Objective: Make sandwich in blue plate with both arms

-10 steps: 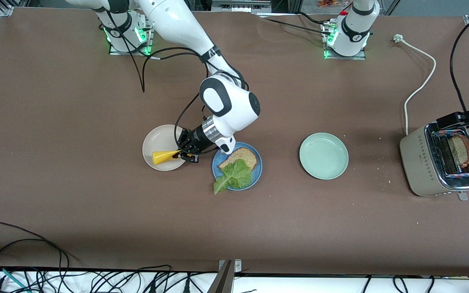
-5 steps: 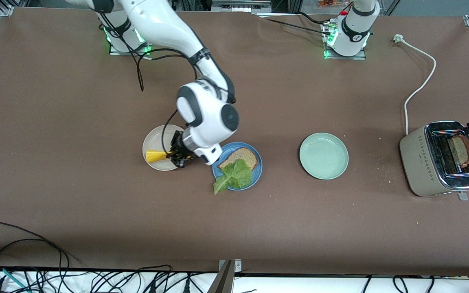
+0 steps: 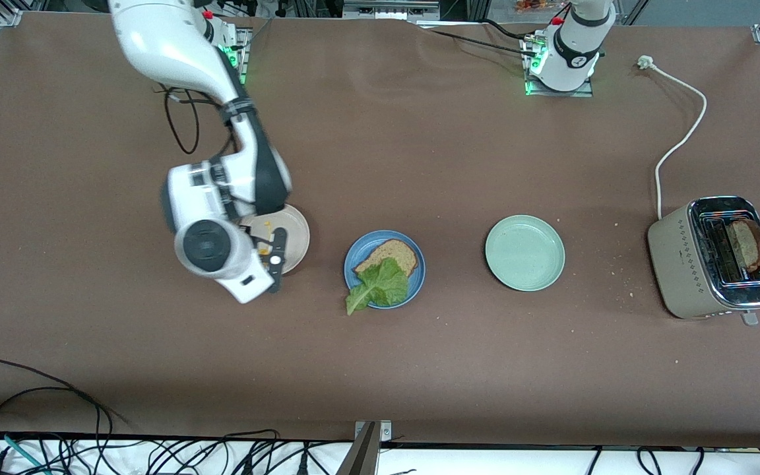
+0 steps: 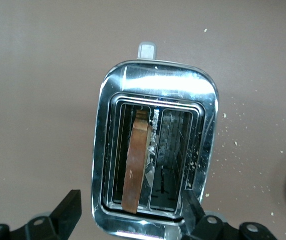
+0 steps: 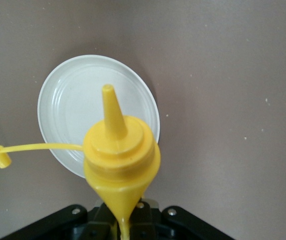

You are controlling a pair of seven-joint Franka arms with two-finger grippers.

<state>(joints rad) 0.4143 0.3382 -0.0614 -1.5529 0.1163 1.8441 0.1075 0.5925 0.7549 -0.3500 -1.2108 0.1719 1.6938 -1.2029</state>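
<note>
Front view: the blue plate [image 3: 384,269] held one toast slice [image 3: 390,255] under lettuce [image 3: 380,285].

Left wrist view: the left gripper [image 4: 132,220], jaws wide and empty, hung over the toaster [image 4: 155,150]; judged next move, grasp the toast [image 4: 136,162].

Right wrist view: the right gripper [image 5: 120,222] clamped a yellow sauce bottle [image 5: 120,155] above the beige plate [image 5: 77,105].

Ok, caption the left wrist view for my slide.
Left gripper open over the toaster, one toast slice standing in a slot.

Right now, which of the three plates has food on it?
The blue plate, the middle one of the row: it carries a toast slice and a lettuce leaf. The beige plate and the pale green plate carry none.
</note>
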